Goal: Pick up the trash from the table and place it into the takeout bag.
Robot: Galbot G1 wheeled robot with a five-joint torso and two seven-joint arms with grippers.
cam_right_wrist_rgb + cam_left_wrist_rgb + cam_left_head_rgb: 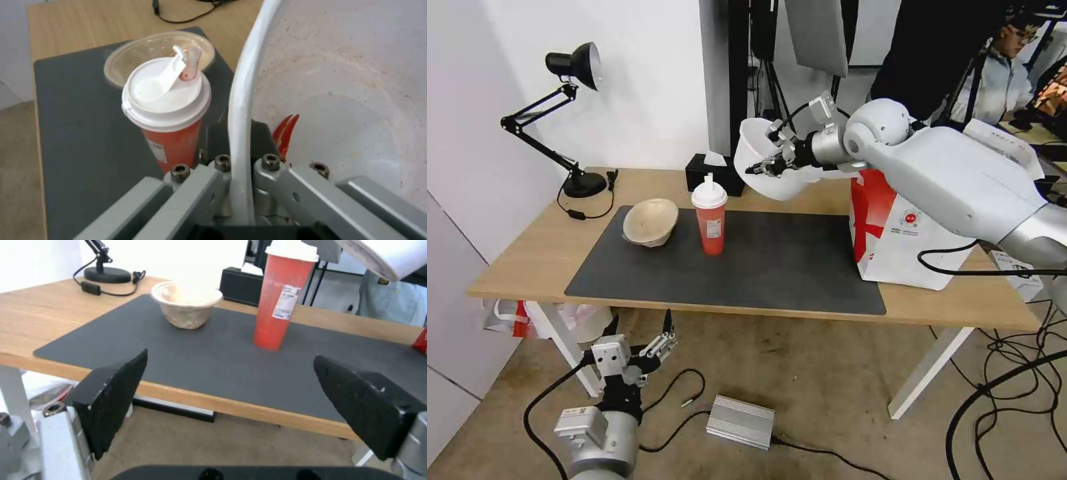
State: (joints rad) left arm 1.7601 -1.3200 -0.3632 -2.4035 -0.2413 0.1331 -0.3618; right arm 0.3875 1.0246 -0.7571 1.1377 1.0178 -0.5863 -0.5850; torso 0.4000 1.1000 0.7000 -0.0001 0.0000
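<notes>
One of the three pieces of trash is being carried: the white plastic bowl (760, 160) is hanging tilted in the air above the far side of the desk (540, 250), its rim pinched between the clenched fingers of the right gripper (768, 163). In the right wrist view the rim is running straight through the grip, with red scraps (285, 133) sitting inside the bowl. The takeout bag (897, 237) is standing at the right end of the desk, partly on the dark mat (774, 267), just beside and below the raised bowl, with the right arm crossing over it.

Two pieces are waiting on the mat: the red drink cup (711, 217) is standing upright, and the beige paper bowl (650, 221) is sitting upright just to its left. The left gripper (639, 340) is idling low in front of the desk edge, its fingers spread wide and holding nothing.

By my reading, nothing is visibly bagged yet; the first drop-off is under way and two pick-ups are remaining
</notes>
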